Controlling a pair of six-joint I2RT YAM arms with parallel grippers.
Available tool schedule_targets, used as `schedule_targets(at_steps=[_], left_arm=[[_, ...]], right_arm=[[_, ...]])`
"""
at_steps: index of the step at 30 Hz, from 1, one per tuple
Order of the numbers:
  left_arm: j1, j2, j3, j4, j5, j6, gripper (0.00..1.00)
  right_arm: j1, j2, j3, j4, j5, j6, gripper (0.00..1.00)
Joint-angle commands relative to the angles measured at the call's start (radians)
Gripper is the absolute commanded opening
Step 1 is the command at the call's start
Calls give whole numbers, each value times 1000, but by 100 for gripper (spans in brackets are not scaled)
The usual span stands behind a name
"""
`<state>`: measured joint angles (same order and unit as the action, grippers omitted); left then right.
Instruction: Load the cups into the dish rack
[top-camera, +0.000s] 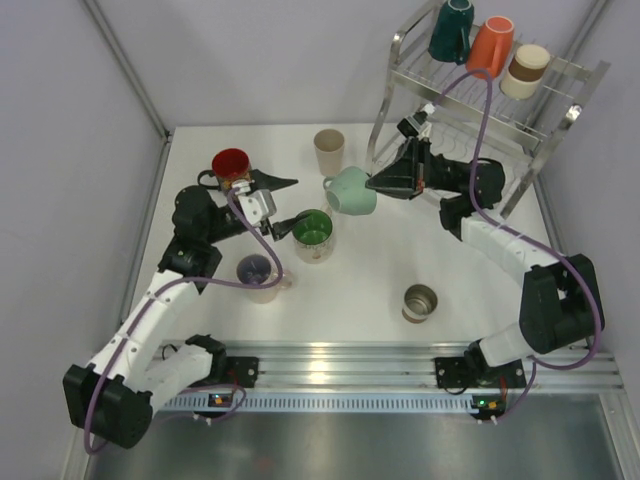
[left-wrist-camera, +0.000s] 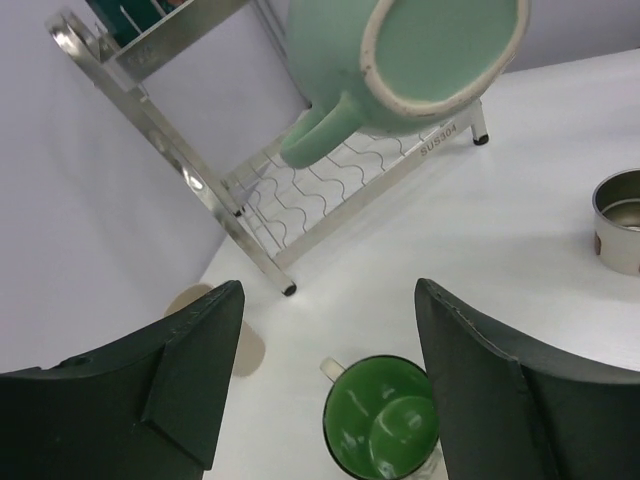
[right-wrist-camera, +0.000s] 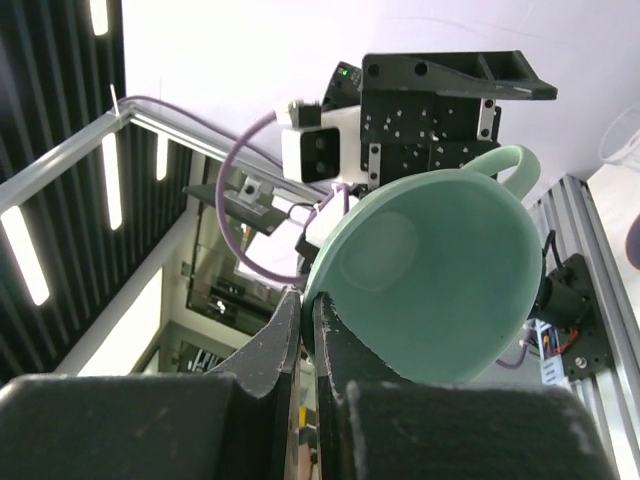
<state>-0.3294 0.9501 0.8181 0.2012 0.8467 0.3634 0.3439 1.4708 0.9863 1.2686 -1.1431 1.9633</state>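
Mint glazed mug (top-camera: 350, 192) tilted, airborne, just left of chrome wire dish rack (top-camera: 383, 110); rim pinched by clenched right gripper (top-camera: 375, 183). Three cups on far top tier, seemingly inverted. Left gripper (top-camera: 288, 203) released, jaws wide over glossy green-lined mug (top-camera: 312, 235).

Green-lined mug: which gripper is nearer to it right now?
Left. The left gripper hangs open just beside the green-lined mug, its fingers reaching over it. The right gripper is farther back, shut on the rim of the mint cup.
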Motion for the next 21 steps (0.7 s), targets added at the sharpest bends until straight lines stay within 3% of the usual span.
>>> schedule_targets(at_steps=[1,21], left_arm=[[-33,7,7,179,17,154,74],[-105,96,78,242,180,120,66]], right_arm=[[15,-10,69,440,72,146,0],[87,45,74,440,63,178,0]])
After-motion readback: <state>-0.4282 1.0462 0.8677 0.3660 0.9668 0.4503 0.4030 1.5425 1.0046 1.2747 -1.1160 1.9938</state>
